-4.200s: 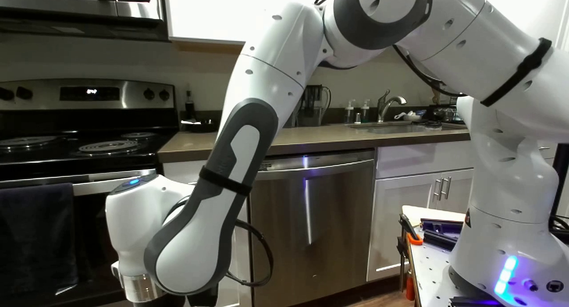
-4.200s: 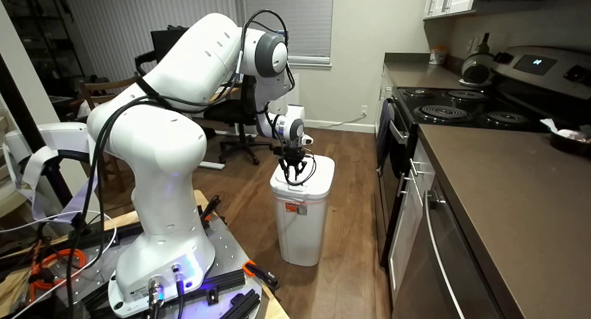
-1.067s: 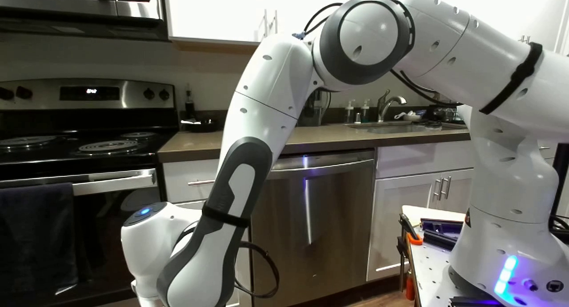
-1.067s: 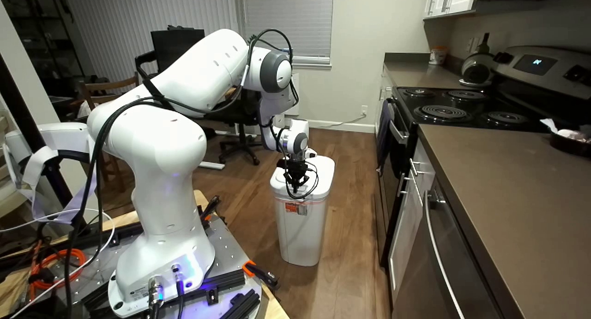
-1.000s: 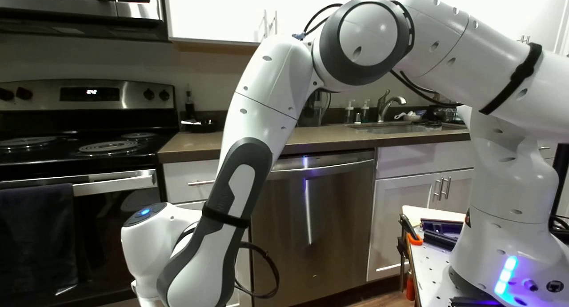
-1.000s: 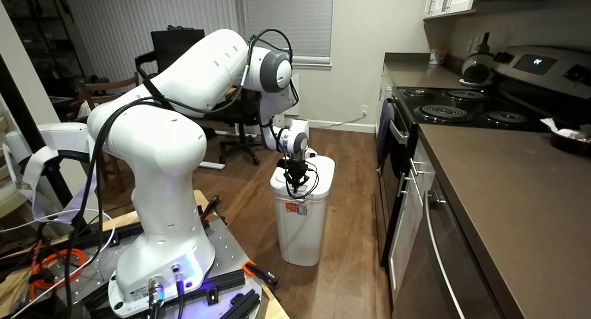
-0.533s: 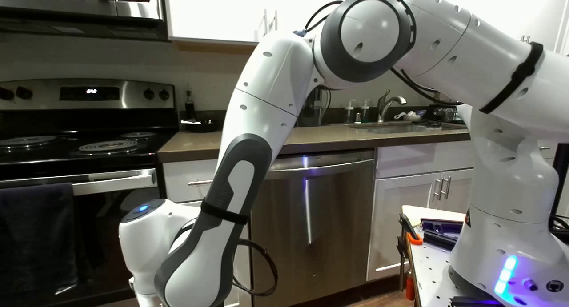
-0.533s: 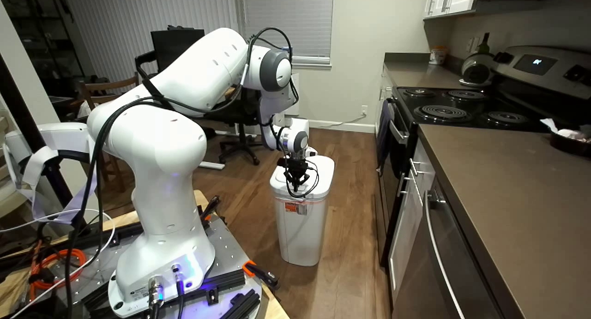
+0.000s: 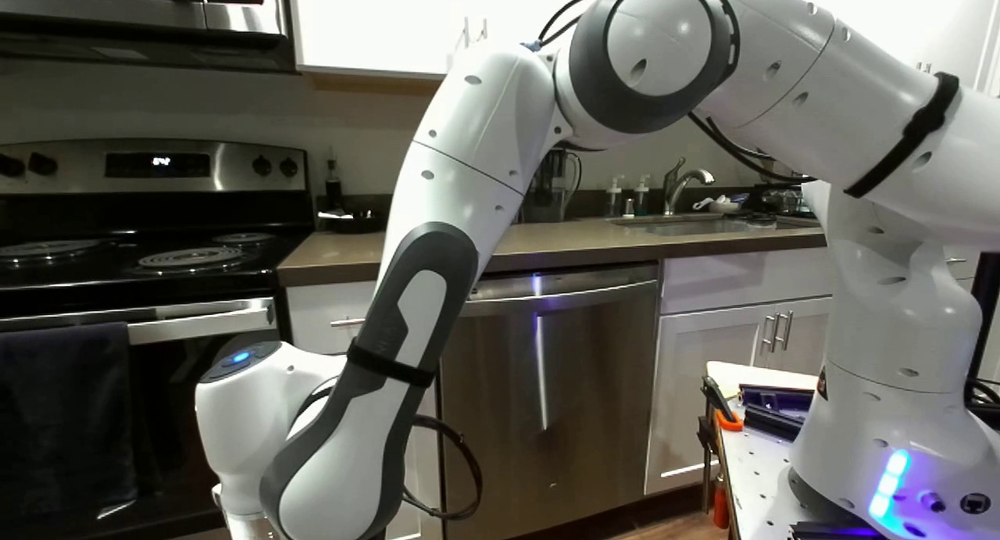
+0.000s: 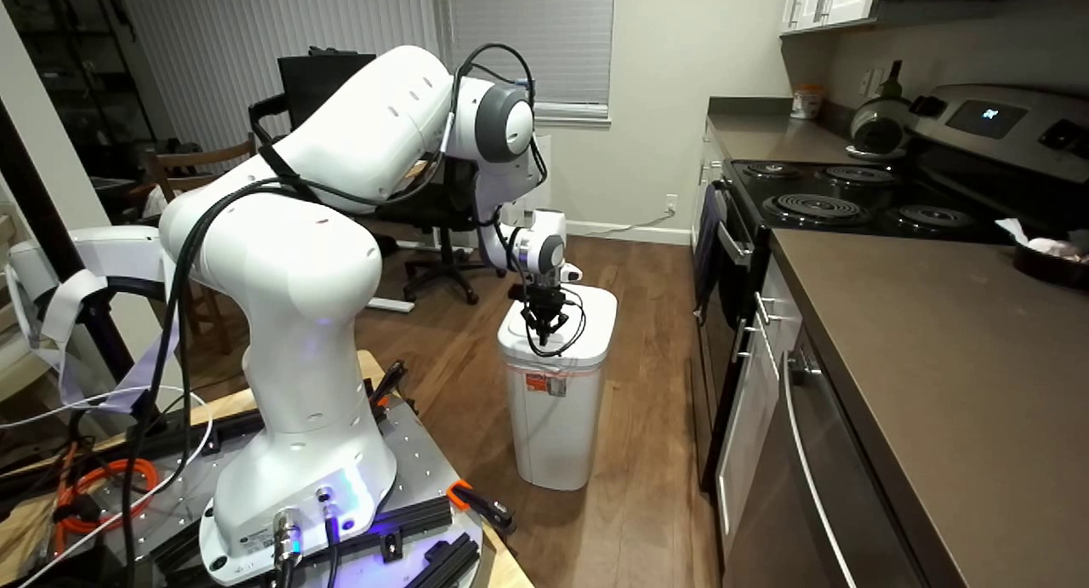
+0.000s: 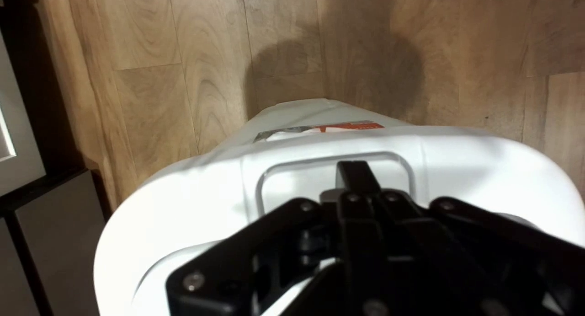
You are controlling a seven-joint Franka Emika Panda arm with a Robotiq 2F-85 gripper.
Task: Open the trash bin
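Note:
The white trash bin (image 10: 557, 435) stands upright on the wood floor in an exterior view. Its white lid (image 10: 595, 316) lies flat on top, and I see no gap under it. The lid also fills the lower wrist view (image 11: 192, 206), with a rounded rectangular panel (image 11: 297, 183) at its front edge. My gripper (image 10: 543, 343) points down over that panel. In the wrist view the gripper (image 11: 358, 169) has its fingertips together with nothing between them. I cannot tell whether the tips touch the panel. Another exterior view shows neither bin nor fingertips.
A cable loop (image 10: 584, 324) hangs beside the gripper over the lid. The stove (image 10: 749, 256) and a counter (image 10: 936, 358) stand right of the bin. An office chair (image 10: 442, 256) is behind it. The robot's table (image 10: 425, 452) is at the near left.
Since 4.2 seconds ago, the gripper came down to the lid's front panel. Over the last half second, it has risen slightly. The lid looks unchanged.

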